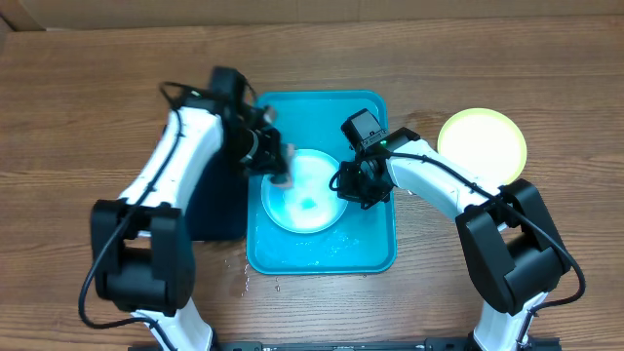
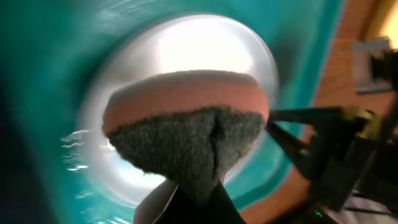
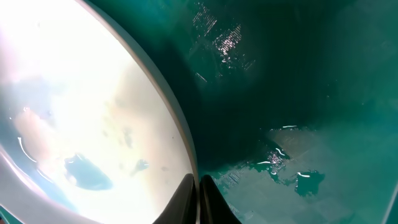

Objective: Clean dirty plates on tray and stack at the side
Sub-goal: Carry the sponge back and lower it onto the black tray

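The left gripper [image 1: 278,161] was clamped on an orange, dark-faced sponge [image 2: 186,118] over the round blue-rimmed plastic plate [image 1: 307,200] in the turquoise rectangular plastic tray [image 1: 292,255]. The right gripper [image 1: 346,185] pinched that plate's rim.

White arms [image 1: 180,146], blk joints [image 1: 509,246] + cables [image 1: 466,178]

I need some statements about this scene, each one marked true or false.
The left gripper holds a sponge. True.
The plate in the tray bears a blue smear. True.
The green plate lies in the tray. False: it lies on the table, right of the tray.
The tray is dry. False: water glistens on its floor.
The right gripper has its jaws wide open. False: they are shut on the plate's rim.
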Controlling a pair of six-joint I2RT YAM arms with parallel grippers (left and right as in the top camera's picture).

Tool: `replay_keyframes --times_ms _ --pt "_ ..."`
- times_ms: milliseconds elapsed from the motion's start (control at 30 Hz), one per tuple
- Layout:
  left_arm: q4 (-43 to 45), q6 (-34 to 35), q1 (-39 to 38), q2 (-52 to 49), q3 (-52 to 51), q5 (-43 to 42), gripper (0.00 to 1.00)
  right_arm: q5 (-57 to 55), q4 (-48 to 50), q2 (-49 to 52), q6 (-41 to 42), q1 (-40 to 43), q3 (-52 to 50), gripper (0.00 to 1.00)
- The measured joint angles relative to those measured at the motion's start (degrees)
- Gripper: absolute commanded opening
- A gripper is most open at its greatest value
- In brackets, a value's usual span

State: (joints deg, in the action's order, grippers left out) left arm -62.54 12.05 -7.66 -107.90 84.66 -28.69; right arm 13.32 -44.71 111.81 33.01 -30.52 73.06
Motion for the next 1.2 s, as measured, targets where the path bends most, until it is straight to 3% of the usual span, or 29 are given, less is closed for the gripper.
replay_keyframes --times_ms 200,433,767,800,933,967,1200 --pt "-7.17 -1.60 5.64 0.74 2.16 15.82 0.04 0.04 0.24 0.00 -0.02 0.00 0.00 0.04" --pt "-4.68 -1.42 6.67 0.76 0.13 26.25 0.06 0.02 0.26 0.00 -0.02 -0.02 0.00 0.04" --pt "3.96 -1.05 6.64 0.76 -11.39 31.06 0.04 0.00 0.13 0.00 -0.04 -0.24 0.00 0.08" --pt "4.24 -1.05 6.64 0.76 -11.93 31.12 0.07 0.00 0.09 0.00 -0.02 -0.31 0.00 0.08" --pt "4.46 -0.13 6.64 0.76 -12.59 31.06 0.61 0.00 0.11 0.00 -0.02 -0.37 0.00 0.08" --pt "4.09 -0.11 6.64 0.76 -12.57 30.97 0.66 0.00 0.13 0.00 -0.02 -0.37 0.00 0.08" --pt "-2.93 0.20 7.08 0.76 -7.58 29.46 0.64 0.00 0.46 0.00 -0.09 -0.37 0.00 0.17"
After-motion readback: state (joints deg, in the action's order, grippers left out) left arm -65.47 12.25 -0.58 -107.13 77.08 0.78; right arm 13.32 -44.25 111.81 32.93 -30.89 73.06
